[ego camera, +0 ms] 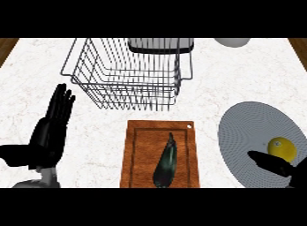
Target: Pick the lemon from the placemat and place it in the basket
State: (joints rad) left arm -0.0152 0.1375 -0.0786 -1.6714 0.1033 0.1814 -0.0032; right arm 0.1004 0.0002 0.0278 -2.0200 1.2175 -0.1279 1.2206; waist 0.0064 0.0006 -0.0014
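On the marble counter (247,75): one wire basket (127,73), nothing in it; one round grey placemat (247,128) bearing one yellow lemon (281,148) near its right edge; one wooden cutting board (138,145) carrying one dark eggplant (166,161). My left hand (50,128) rests open at the left, fingers straight and up, touching nothing listed. My right hand (293,167) sits open at the lower right corner, thumb just below the lemon, holding nothing.
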